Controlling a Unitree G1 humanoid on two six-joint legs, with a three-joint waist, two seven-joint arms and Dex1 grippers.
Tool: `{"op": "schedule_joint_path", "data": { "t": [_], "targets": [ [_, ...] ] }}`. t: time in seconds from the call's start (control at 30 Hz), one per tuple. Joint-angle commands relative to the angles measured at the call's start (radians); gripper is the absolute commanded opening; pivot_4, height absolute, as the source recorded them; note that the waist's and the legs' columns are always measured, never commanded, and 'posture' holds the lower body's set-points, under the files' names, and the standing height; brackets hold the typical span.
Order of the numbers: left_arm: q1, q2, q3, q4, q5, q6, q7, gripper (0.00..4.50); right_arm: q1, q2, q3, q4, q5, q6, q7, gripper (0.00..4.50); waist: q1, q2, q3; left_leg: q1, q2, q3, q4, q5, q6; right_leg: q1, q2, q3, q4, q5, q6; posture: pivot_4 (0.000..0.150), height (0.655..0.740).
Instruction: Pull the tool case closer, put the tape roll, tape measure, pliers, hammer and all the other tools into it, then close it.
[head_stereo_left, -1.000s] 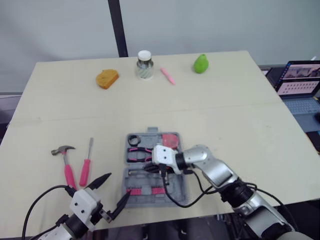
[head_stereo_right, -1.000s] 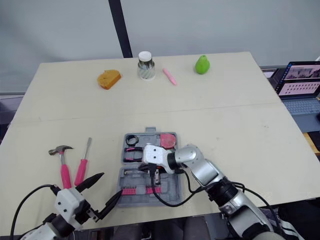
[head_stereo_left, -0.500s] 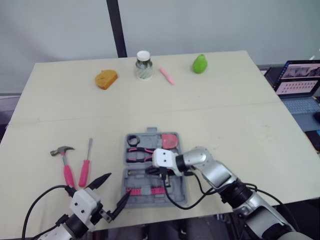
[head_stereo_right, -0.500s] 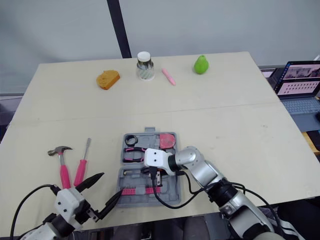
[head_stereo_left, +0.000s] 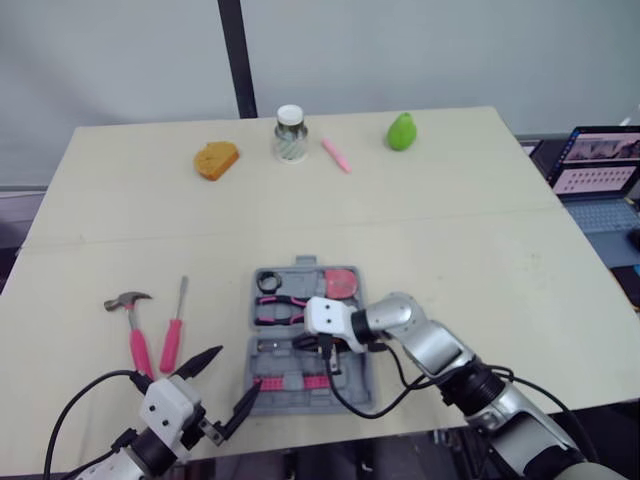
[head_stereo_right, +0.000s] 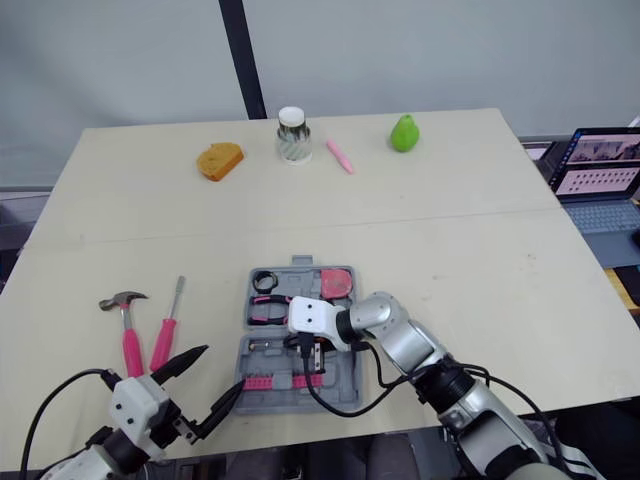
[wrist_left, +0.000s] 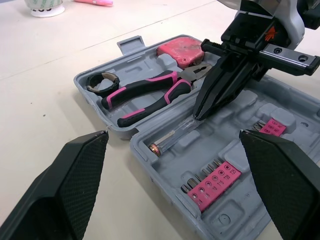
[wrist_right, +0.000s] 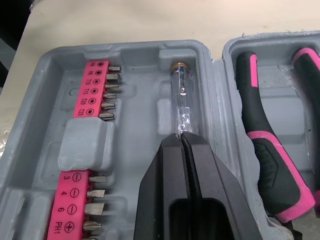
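Little moved: right gripper (wrist_right: 183, 139) stays clenched on clear-handled tester screwdriver (wrist_right: 182, 97), lying in grey plastic tool case (wrist_right: 135, 65) groove ahead of fingertips. Seat flat, then release; left gripper (head_stereo_right: 224, 368) spread.

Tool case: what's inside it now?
Visible: tape roll, pliers, pink tape measure, bit strips, and a clear screwdriver whose shaft the right gripper covers. Slots under that gripper are hidden.

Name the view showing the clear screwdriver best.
Right wrist view: the clear screwdriver sits close up and central, tip pinched by the right gripper. Left wrist view shows it side-on; eye views, mostly covered.
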Motion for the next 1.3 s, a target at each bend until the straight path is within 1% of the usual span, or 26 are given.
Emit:
{"op": "schedule_joint_path", "data": {
  "t": [0.03,0.17,0.33,0.57,0.7,0.8,0.93,1.0,1.03,1.1,1.13,1.2,1.3],
  "targets": [
    [0.000,0.006,-0.003,-0.015,-0.008,-0.006,-0.007,4.50,0.022,-0.019,0.037,0.045,-0.040,0.076,0.007,0.08,0.001,0.000,-0.001,0.000,0.000,0.000,0.000,0.000,0.000,0.000,0.000,0.000,0.000,0.000,0.000,0.150,0.7400],
    [-0.007,0.007,-0.005,-0.015,-0.008,-0.002,-0.008,4.50,0.024,-0.010,0.031,0.033,-0.010,0.164,0.014,0.08,0.001,0.000,-0.003,0.000,0.000,0.000,0.000,0.000,0.000,0.000,-0.001,0.000,0.000,0.000,0.000,0.150,0.7400],
    [-0.010,0.008,-0.006,-0.014,-0.008,0.000,-0.009,4.50,0.026,-0.021,0.042,0.038,-0.017,0.189,0.015,0.08,0.001,0.001,-0.004,0.000,0.000,-0.001,0.000,0.000,0.000,0.000,-0.001,0.000,0.000,0.000,0.000,0.150,0.7400],
    [-0.018,0.007,-0.006,-0.013,-0.007,0.007,-0.011,4.50,0.026,-0.022,0.048,0.057,-0.027,0.182,0.008,0.08,0.002,0.002,-0.006,0.001,-0.001,-0.001,0.000,-0.001,0.000,0.000,-0.001,0.000,-0.001,0.000,0.000,0.150,0.7400],
    [-0.025,0.006,-0.005,-0.012,-0.005,0.009,-0.012,4.50,0.042,0.000,-0.001,-0.011,0.052,0.141,0.039,0.08,0.002,0.002,-0.006,0.001,-0.001,-0.001,0.000,-0.001,0.000,0.000,-0.001,0.000,-0.001,0.000,0.000,0.150,0.7400],
    [-0.030,0.008,-0.001,-0.013,-0.006,0.014,-0.011,4.50,0.054,0.005,-0.061,-0.097,0.148,0.159,0.078,0.08,0.001,0.002,-0.006,0.000,0.000,-0.001,0.000,-0.001,0.000,0.000,-0.001,0.000,-0.001,0.000,0.000,0.150,0.7400],
    [-0.053,0.027,0.040,-0.038,-0.057,0.069,-0.013,4.50,0.037,0.001,-0.223,-0.232,0.321,0.249,0.088,0.08,0.000,0.003,-0.004,-0.002,0.000,0.000,0.000,-0.001,0.001,-0.001,0.000,0.000,0.000,0.000,0.000,0.150,0.7400],
    [-0.069,0.043,0.065,-0.038,-0.075,0.097,-0.011,4.50,0.032,-0.020,-0.288,-0.264,0.367,0.278,0.074,0.08,0.000,0.003,-0.003,-0.002,0.000,-0.001,0.000,-0.001,0.000,-0.001,0.000,0.000,0.000,0.000,0.000,0.150,0.7400],
    [-0.076,0.056,0.084,-0.045,-0.108,0.133,-0.013,4.50,0.034,-0.033,-0.332,-0.275,0.388,0.284,0.062,0.08,0.000,0.003,-0.003,-0.002,0.000,-0.001,0.000,-0.001,0.000,-0.001,0.000,0.000,0.000,0.000,0.000,0.150,0.7400],
    [-0.097,0.084,0.137,-0.032,-0.147,0.172,-0.020,4.50,0.052,-0.085,-0.408,-0.285,0.408,0.290,0.049,0.08,0.004,0.003,-0.003,-0.002,0.000,-0.002,0.000,-0.001,0.000,-0.001,0.000,-0.001,0.000,0.000,0.000,0.150,0.7400],
    [-0.106,0.100,0.171,-0.015,-0.172,0.197,-0.026,4.50,0.069,-0.125,-0.439,-0.282,0.410,0.284,0.053,0.30,0.007,0.003,-0.003,-0.002,0.000,-0.002,0.000,-0.002,0.001,-0.001,-0.001,-0.001,0.000,0.000,0.000,0.150,0.7400],
    [-0.123,0.134,0.235,0.036,-0.192,0.212,-0.043,4.50,0.106,-0.202,-0.489,-0.260,0.415,0.271,0.072,0.88,0.015,0.002,-0.003,-0.002,-0.001,-0.002,0.000,-0.003,0.001,0.000,-0.001,-0.001,0.000,0.000,0.000,0.150,0.7400],
    [-0.137,0.182,0.370,0.153,-0.241,0.236,-0.070,4.50,0.202,-0.332,-0.603,-0.160,0.402,0.191,0.092,2.33,0.022,0.002,-0.003,-0.002,-0.001,0.000,0.000,-0.003,0.002,0.000,0.000,-0.001,-0.001,0.000,0.000,0.150,0.7400]
  ]
}}
